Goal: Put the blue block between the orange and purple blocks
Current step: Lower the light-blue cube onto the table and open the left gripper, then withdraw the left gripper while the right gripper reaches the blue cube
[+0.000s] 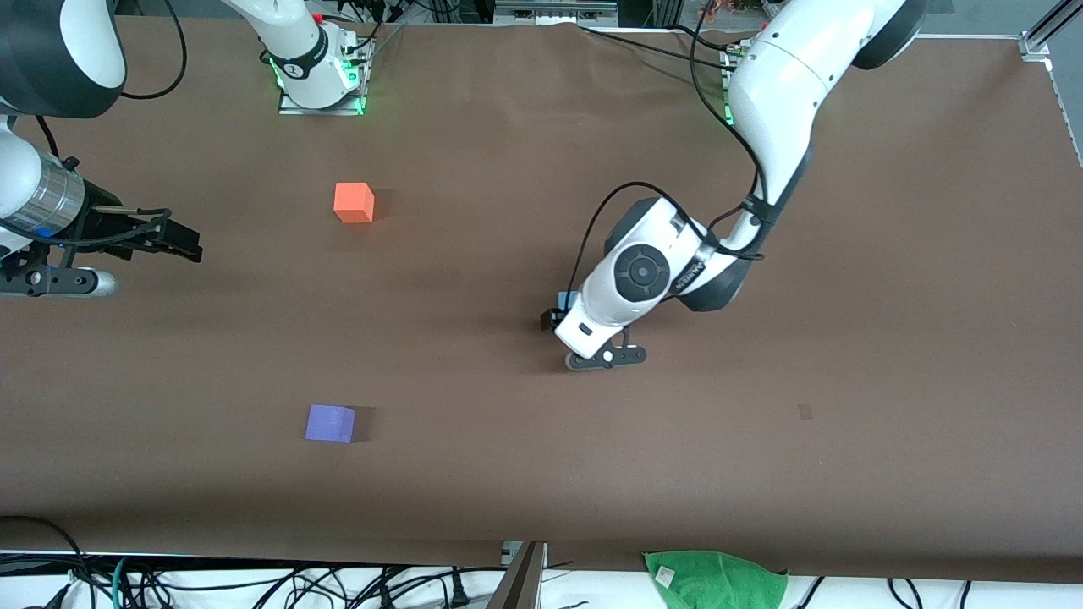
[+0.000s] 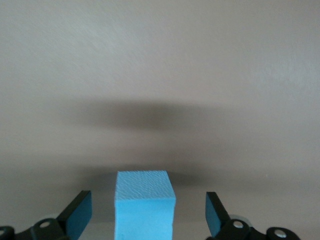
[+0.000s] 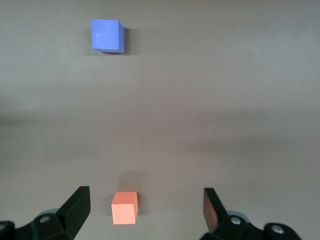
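The blue block (image 2: 145, 205) rests on the brown table between the fingers (image 2: 80, 212) of my left gripper (image 2: 148, 207), which is open with a gap on each side of the block. From the front only a sliver of the blue block (image 1: 567, 299) shows beside the left gripper (image 1: 558, 311). The orange block (image 1: 353, 203) lies toward the right arm's end, and the purple block (image 1: 330, 423) lies nearer the front camera than it. My right gripper (image 1: 182, 241) waits, open and holding nothing, at the right arm's end. Its wrist view shows the orange block (image 3: 124, 207) and the purple block (image 3: 106, 35).
A green cloth (image 1: 715, 579) lies over the table's near edge, with cables along it. The right arm's base plate (image 1: 321, 93) stands at the table's edge farthest from the front camera. A small dark mark (image 1: 805, 411) is on the tabletop toward the left arm's end.
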